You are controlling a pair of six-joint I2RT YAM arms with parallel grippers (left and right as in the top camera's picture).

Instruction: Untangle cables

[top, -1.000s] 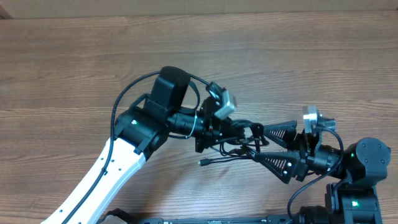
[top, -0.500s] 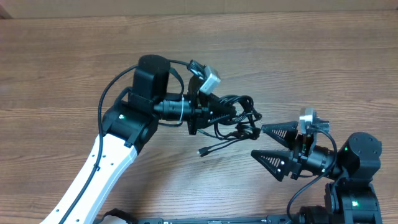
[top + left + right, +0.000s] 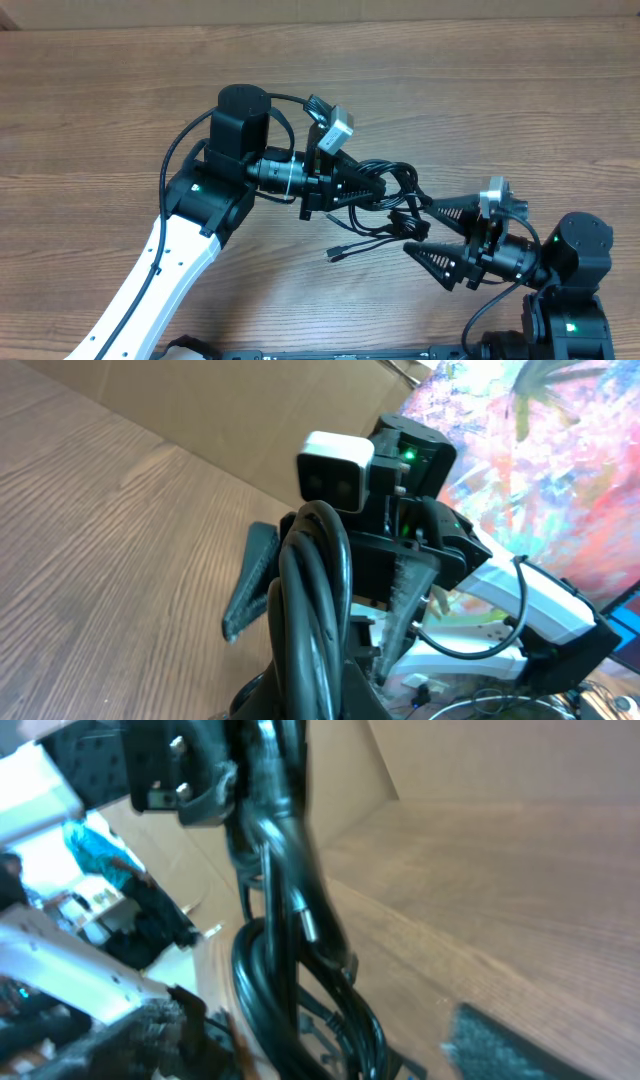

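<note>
Where the left arm (image 3: 190,215) reaches in from the 7 o'clock corner of the wooden bench (image 3: 100,100) and bends toward 3 o'clock, the left pincer (image 3: 380,188) is closed tight on a bunch of thin black cables (image 3: 402,192) near the middle of the overhead view. A small grey camera (image 3: 338,128) sits on that wrist, at 11 o'clock from the grip. The cables loop out past the fingertips toward 3 o'clock, strands crossing one another. One loose end (image 3: 350,248) hangs off toward 7 o'clock and finishes in a small plug; whether it touches the bench cannot be told. In the left wrist view the cables (image 3: 315,610) rise as a thick black bundle from the bottom edge to the centre.

At 4 o'clock from the bunch, the right pincer (image 3: 420,227) stands wide open, pointing toward 9 o'clock. Its two black wedge-shaped fingers (image 3: 455,210) are well apart, and the lowest loops of the cables lie just at the gap between the tips. The right wrist view shows the cables (image 3: 285,920), blurred, running from 12 o'clock down to 6 o'clock between a ribbed pad (image 3: 510,1045) at 4 o'clock and the other finger at 8 o'clock; no contact can be made out. The right arm (image 3: 580,250) sits at the 4 o'clock edge of the bench.
</note>
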